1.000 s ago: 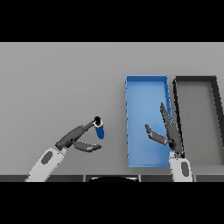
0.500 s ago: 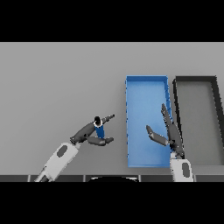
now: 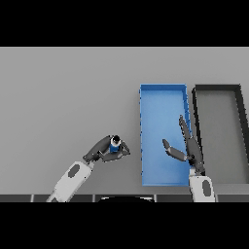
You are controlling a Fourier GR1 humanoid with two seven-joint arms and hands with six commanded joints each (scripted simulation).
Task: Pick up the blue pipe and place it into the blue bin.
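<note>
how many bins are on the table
2: a blue bin right of centre, and a black bin beside it at the far right. None seem hidden.

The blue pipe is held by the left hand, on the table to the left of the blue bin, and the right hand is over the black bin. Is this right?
Not quite. The head view shows the right hand open over the blue bin, not the black bin. The rest holds: the left hand is curled round the blue pipe, left of the blue bin.
</note>
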